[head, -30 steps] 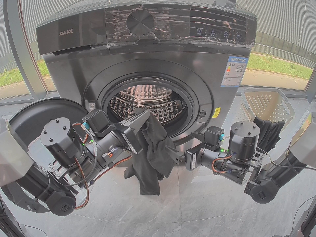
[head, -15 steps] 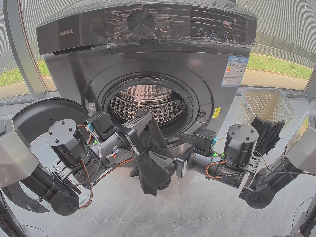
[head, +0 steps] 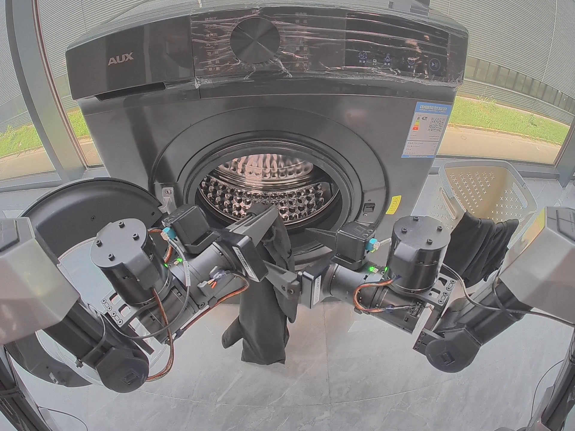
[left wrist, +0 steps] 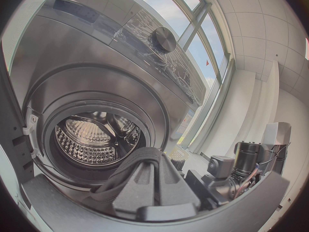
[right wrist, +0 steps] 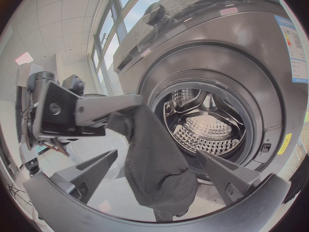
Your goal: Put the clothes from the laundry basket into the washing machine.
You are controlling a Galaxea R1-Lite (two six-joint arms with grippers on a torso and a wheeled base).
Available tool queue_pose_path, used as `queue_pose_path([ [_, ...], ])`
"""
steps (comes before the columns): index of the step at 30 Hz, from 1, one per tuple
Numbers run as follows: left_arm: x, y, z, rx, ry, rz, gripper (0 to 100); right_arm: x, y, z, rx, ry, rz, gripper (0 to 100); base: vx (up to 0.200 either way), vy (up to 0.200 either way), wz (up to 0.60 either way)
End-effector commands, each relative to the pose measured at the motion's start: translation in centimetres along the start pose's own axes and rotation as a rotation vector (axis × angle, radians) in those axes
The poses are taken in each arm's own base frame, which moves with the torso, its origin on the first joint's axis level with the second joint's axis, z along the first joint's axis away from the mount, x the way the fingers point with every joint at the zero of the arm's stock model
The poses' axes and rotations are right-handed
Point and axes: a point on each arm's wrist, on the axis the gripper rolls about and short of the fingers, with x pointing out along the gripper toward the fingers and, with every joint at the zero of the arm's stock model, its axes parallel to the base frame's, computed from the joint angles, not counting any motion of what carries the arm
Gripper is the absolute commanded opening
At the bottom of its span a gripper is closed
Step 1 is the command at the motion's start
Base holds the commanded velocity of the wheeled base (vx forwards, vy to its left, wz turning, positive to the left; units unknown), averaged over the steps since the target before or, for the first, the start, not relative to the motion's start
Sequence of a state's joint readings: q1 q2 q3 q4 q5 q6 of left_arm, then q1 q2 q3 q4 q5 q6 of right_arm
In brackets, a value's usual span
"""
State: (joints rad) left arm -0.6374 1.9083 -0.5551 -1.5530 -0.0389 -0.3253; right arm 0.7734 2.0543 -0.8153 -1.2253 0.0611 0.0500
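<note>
Right now the dark garment (head: 263, 318) hangs in a long limp fold from my left gripper (head: 269, 214), which is clamped on its upper edge just in front of the washing machine (head: 269, 109) opening. The cloth's top sits level with the lower lip of the port and its tail dangles down towards the floor (head: 359, 378) without reaching it. None of it is inside the steel drum (head: 269, 187). From my left wrist, the fabric shows as a band wrapped over the closed fingers (left wrist: 167, 178). My right gripper (right wrist: 155, 152) is spread wide and holds nothing. It is level with the upper part of the hanging garment, one finger to each side, and I cannot tell whether either one touches the cloth. The round door (head: 78, 211) stands swung open on my left. On my right, beside the machine, the pale laundry basket (head: 488, 190) has more dark clothes (head: 479, 246) draped over its near rim.
</note>
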Motion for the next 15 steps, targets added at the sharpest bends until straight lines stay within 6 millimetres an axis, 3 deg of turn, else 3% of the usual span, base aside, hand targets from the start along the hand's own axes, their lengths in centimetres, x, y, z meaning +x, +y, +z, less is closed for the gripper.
queue_pose_path([
  [1,-0.2,-0.1,0.2,-0.001,-0.006,-0.004,0,1.4,-1.5,-0.9,0.0,0.005,-0.051,100,0.0,0.0,0.0],
  [7,-0.3,-0.1,0.4,-0.001,-0.008,-0.009,0,1.8,-3.1,-0.6,-0.001,-0.015,-0.093,100,0.0,0.0,0.0],
  [15,-0.3,-0.2,0.3,-0.001,-0.004,-0.015,0,1.9,-2.5,-0.5,-0.003,-0.025,-0.072,100,0.0,0.0,0.0],
])
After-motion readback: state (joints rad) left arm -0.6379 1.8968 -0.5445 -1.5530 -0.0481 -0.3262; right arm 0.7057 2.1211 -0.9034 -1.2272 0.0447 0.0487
